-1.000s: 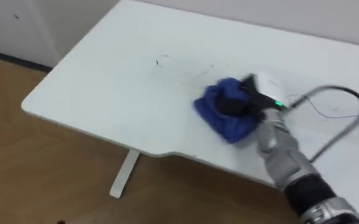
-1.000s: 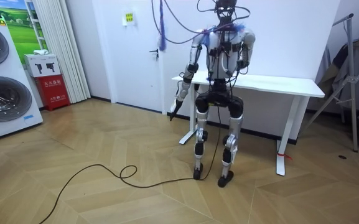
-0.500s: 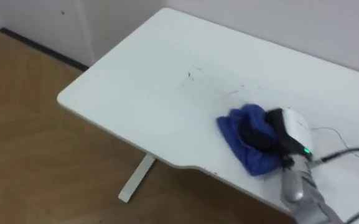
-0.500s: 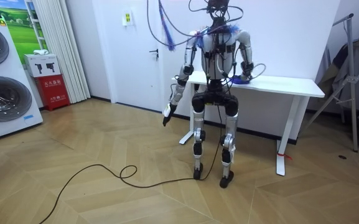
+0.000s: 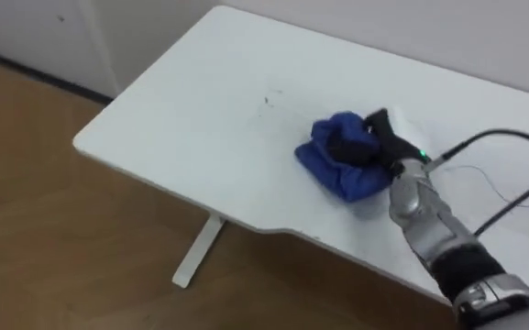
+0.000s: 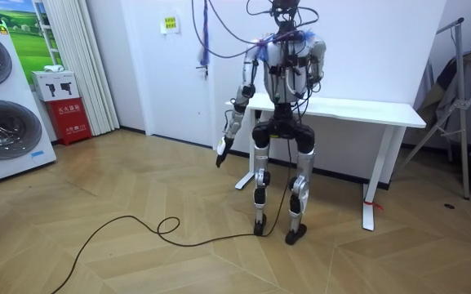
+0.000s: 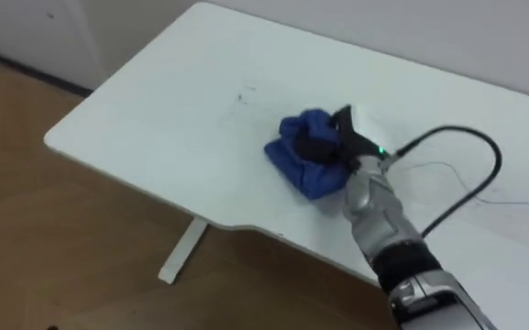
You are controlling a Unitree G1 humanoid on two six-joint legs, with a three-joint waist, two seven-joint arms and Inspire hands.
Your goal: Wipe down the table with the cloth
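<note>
Cloth [image 5: 333, 170] lies bunched on the table [image 5: 181, 119] in the left eye view, right hand [image 5: 380, 142] curled round its right side — dark marks [image 5: 267, 99] sit leftward, farther in. Room view: left hand [image 6: 220, 151] hangs low off the table, leaving the right nearer the cloth.

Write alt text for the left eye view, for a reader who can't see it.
The robot's right hand grips a bunched blue cloth on a white table, near its front edge. Small dark marks sit beyond the cloth; wooden floor lies below.
</note>
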